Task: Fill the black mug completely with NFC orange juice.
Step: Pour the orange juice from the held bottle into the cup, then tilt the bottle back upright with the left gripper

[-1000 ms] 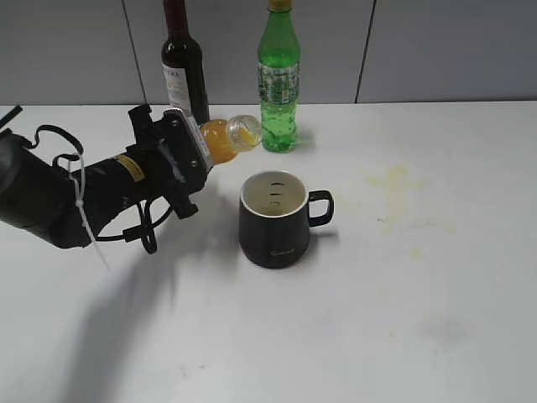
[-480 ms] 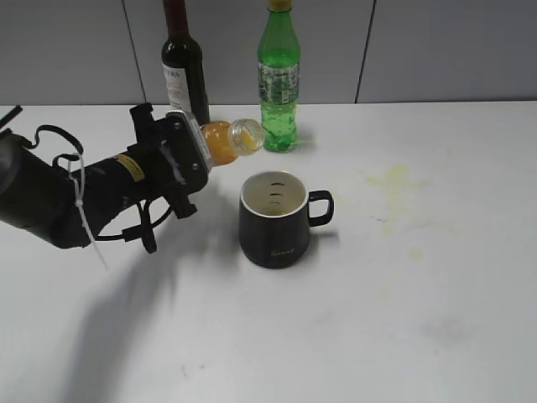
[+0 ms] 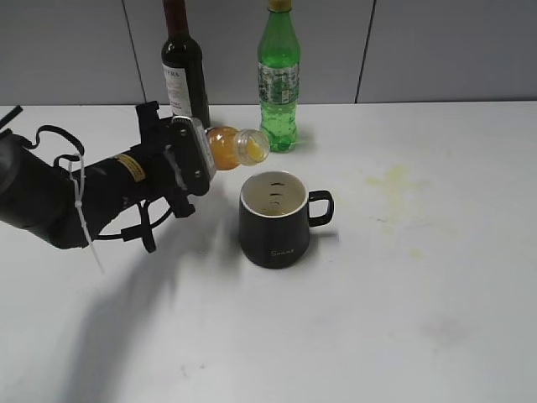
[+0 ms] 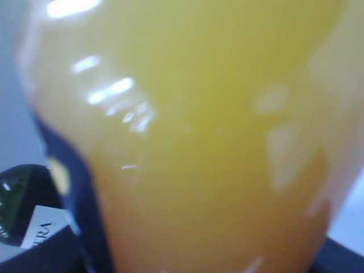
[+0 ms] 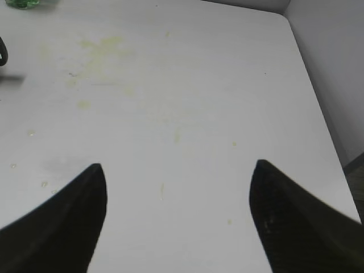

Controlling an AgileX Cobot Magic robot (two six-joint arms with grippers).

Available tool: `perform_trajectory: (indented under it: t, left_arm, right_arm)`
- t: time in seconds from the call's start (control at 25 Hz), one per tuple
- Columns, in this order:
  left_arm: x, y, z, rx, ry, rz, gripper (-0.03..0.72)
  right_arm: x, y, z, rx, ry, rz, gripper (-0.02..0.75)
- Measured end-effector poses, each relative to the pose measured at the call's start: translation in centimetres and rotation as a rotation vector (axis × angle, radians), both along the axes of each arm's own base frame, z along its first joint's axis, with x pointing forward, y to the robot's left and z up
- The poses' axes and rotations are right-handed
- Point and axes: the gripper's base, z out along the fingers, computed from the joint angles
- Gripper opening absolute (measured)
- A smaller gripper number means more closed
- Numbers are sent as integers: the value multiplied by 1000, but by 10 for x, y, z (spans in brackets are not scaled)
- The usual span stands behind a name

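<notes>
White tabletop (image 3: pixel 436 319) — left gripper (image 3: pixel 195 149) clamps the tipped clear juice bottle (image 3: pixel 237 145) beside the squat black mug (image 3: pixel 274 218); right gripper (image 5: pixel 176 216) jaws apart.

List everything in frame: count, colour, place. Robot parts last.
black mug: 1, matte black outside, cream inside, mid-table, handle to the right, looks empty
juice bottle: 1, clear with orange-yellow juice, uncapped, tipped sideways above and left of the mug, mouth near its rim
wine bottle: 1, dark with white label, back of table
green soda bottle: 1, green, back of table, right of the wine bottle
table: 1, white, with yellowish stains on its right half
left gripper: 1, black, shut on the juice bottle
right gripper: 1, black, open over bare table, holding nothing
</notes>
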Motion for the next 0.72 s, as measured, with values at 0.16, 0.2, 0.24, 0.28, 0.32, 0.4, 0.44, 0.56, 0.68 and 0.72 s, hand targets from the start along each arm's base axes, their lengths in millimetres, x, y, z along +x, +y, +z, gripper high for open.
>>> perform_trajectory:
  t: [0.16,0.2,0.24,0.28,0.32,0.4,0.44,0.56,0.68,0.72]
  left_arm:
    - [1,1,2,22,-37,6,469]
    - [1,1,2,35,-44,5,469]
    - [1,1,2,46,-52,4,469]
    - [2,2,3,50,-58,9,469]
    - [2,2,3,51,-68,8,469]
    - [2,2,5,47,-92,7,469]
    - [2,1,6,44,-100,7,469]
    - [3,2,8,55,-127,8,469]
    - [3,2,8,67,-136,6,469]
    - [3,2,8,68,-138,5,469]
  right_arm:
    - [0,0,0,0,1,0,593]
    - [0,0,0,0,1,0,593]
    - [0,0,0,0,1,0,593]
    - [0,0,0,0,1,0,593]
    - [0,0,0,0,1,0,593]
    - [0,0,0,0,1,0,593]
    - [0,0,0,0,1,0,593]
    - [0,0,0,0,1,0,593]
    - [0,0,0,0,1,0,593]
    - [0,0,0,0,1,0,593]
